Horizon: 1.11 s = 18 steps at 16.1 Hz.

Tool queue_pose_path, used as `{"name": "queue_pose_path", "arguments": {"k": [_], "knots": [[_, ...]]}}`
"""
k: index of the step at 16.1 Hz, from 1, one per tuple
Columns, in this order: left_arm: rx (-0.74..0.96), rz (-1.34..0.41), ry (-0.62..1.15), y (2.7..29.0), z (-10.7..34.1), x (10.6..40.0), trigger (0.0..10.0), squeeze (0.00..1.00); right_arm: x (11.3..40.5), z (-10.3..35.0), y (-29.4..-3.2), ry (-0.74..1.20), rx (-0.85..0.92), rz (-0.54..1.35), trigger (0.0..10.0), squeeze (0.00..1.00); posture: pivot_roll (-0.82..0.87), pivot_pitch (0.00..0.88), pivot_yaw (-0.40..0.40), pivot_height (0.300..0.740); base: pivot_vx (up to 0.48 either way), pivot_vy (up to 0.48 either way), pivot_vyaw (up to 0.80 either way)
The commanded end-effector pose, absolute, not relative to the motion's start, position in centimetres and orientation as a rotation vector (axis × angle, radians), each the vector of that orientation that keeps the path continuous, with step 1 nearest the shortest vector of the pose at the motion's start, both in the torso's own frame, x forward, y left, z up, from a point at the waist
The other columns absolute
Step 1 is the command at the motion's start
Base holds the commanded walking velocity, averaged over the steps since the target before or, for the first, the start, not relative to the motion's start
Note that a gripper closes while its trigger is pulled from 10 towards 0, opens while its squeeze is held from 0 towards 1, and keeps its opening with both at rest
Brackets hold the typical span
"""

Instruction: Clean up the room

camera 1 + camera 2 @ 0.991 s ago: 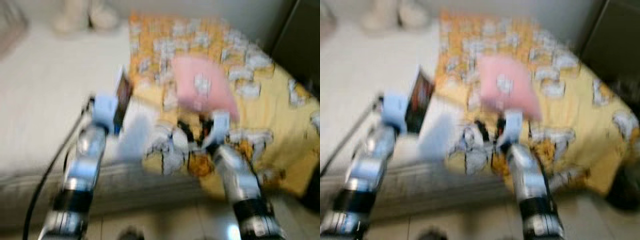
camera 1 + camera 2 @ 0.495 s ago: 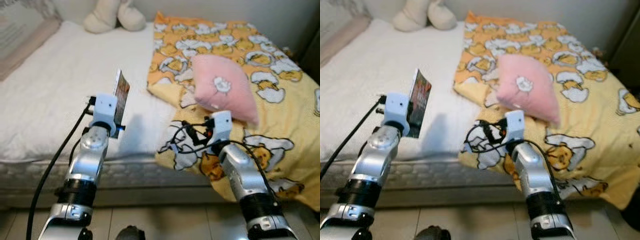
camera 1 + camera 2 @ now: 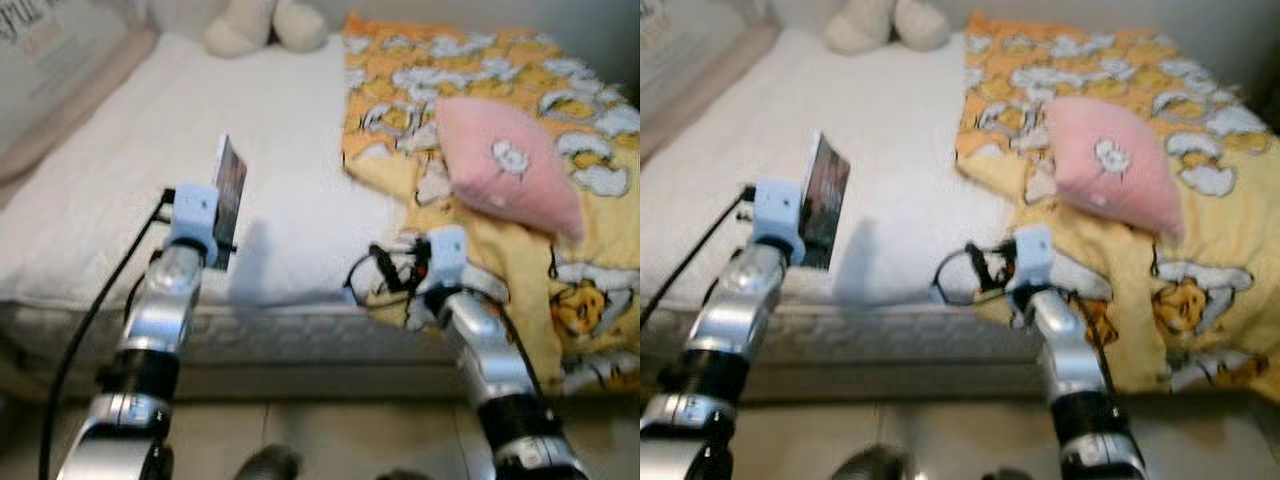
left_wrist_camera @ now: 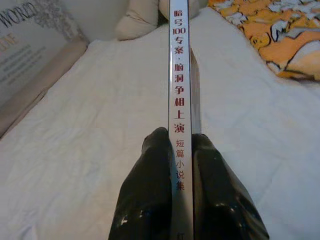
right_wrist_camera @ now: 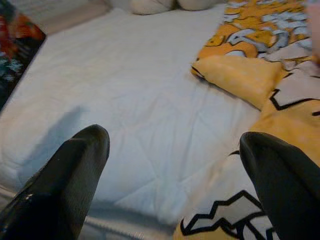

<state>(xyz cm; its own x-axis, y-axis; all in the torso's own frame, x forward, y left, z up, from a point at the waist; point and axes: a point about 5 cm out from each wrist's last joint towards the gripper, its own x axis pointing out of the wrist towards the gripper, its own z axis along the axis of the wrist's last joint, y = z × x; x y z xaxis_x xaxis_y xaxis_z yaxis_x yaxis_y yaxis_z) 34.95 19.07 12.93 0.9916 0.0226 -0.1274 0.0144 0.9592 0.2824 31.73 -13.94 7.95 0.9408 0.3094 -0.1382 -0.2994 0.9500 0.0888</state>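
My left gripper (image 4: 181,150) is shut on a thin book (image 3: 229,190), held upright on edge above the near part of the white bed (image 3: 280,130); its white spine with red Chinese print (image 4: 180,75) runs between the black fingers (image 4: 150,195). My right gripper (image 5: 175,140) stands open over the bed's near edge, where the yellow duck-print blanket (image 3: 480,90) meets the white sheet, with nothing between its fingers (image 5: 75,165). A pink pillow (image 3: 505,165) lies on the blanket.
A cream plush toy (image 3: 265,22) sits at the head of the bed. A beige pillow with printed lettering (image 4: 30,50) lies along the bed's left side. The mattress front edge (image 3: 300,335) and tiled floor (image 3: 330,440) are right below my arms.
The camera has swung, so the bed sits further right in view. My left gripper still holds the book upright; the right gripper stays open near the blanket's edge.
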Motion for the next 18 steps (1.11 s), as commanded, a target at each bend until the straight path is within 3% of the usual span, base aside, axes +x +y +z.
{"name": "queue_pose_path", "arguments": {"k": [1,6,8,9,13,15,18], "knots": [[0.292,0.014,0.066,19.6,14.5,35.5,10.0,0.0,32.0,8.8,-13.2,0.107,0.066,0.323,10.0,0.0,-0.1,0.0,0.033,0.74,0.0,0.48,0.0],[0.291,0.02,0.072,20.1,14.2,35.7,10.0,0.0,31.8,9.1,-13.3,0.069,0.042,0.29,10.0,0.0,-0.11,0.0,0.031,0.74,0.0,0.48,0.0],[0.268,0.018,0.055,20.3,13.9,35.4,10.0,0.0,31.4,10.6,-14.2,-0.043,-0.008,0.208,10.0,0.0,-0.11,0.0,0.034,0.74,0.0,0.48,0.0],[0.129,-0.011,-0.058,20.6,14.8,33.6,10.0,0.0,29.3,12.2,-14.9,-0.16,-0.068,0.183,10.0,0.0,-0.11,0.0,0.033,0.74,0.0,0.48,0.0],[0.166,-0.123,-0.056,19.4,14.0,28.7,10.0,0.0,24.6,10.8,-15.6,-0.082,-0.074,0.236,10.0,0.0,-0.09,0.0,0.008,0.74,0.0,0.48,0.0],[0.153,-0.101,-0.015,18.4,13.6,29.2,10.0,0.0,24.5,9.6,-15.9,-0.03,-0.074,0.231,10.0,0.0,-0.08,0.0,0.001,0.74,0.0,0.0,0.0],[0.148,-0.077,-0.082,17.8,15.1,31.1,10.0,0.0,26.3,10.6,-14.1,-0.064,-0.079,0.275,10.0,0.0,-0.08,0.0,0.003,0.74,0.32,0.0,0.0]]}}
